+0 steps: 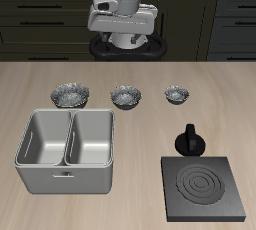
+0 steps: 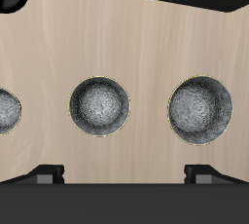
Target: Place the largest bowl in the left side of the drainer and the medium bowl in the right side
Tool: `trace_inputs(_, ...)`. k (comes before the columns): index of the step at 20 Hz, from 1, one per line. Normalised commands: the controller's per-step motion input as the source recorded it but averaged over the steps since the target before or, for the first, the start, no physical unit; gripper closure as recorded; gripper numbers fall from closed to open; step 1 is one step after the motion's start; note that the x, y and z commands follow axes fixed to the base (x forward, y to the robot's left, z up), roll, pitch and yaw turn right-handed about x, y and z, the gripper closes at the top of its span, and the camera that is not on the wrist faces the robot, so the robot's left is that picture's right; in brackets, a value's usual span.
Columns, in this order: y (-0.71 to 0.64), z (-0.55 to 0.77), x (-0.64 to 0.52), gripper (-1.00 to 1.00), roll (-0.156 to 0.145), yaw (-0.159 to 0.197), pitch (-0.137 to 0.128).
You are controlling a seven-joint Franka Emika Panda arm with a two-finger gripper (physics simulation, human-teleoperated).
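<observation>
Step in hand: none of transfer done; approach to first bowl not yet begun. Gripper (image 1: 122, 42) held high at upper centre of exterior frame, above bench (image 1: 140, 124) back edge; jaws empty, opening cannot be told.

Widest shiny silver-grey faceted metal bowl (image 1: 71, 95) (image 2: 200, 108) seen upper left, dark mottled inside, rim up. Mid-sized faceted bowl (image 1: 126, 96) (image 2: 99, 105) beside it, centre.

Grey two-compartment rectangular metal tub (image 1: 66, 179) lower left, both compartments empty.

Next move judged: descent over widest bowl, rim pinch required.

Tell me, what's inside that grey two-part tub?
Nothing that shows: both compartments of the drainer look bare, and all three bowls sit on the table behind it. The near wall hides part of each compartment's floor.
</observation>
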Motion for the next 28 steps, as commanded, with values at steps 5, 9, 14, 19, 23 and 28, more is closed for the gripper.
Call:
trace_inputs(5, -0.38, -0.06, 0.15, -1.00, 0.038, 0.006, 0.037)
trace_inputs(9, -0.59, -0.15, 0.20, -1.00, 0.018, 0.037, 0.001)
trace_inputs(14, -0.47, -0.07, 0.14, -1.00, 0.029, 0.017, -0.002)
trace_inputs(19, -0.33, -0.07, 0.11, -1.00, 0.041, -0.017, 0.002)
trace_inputs(23, -0.15, -0.31, 0.12, -1.00, -0.008, 0.010, -0.003)
trace_inputs(28, 0.05, -0.34, -0.05, -1.00, 0.020, 0.020, -0.001)
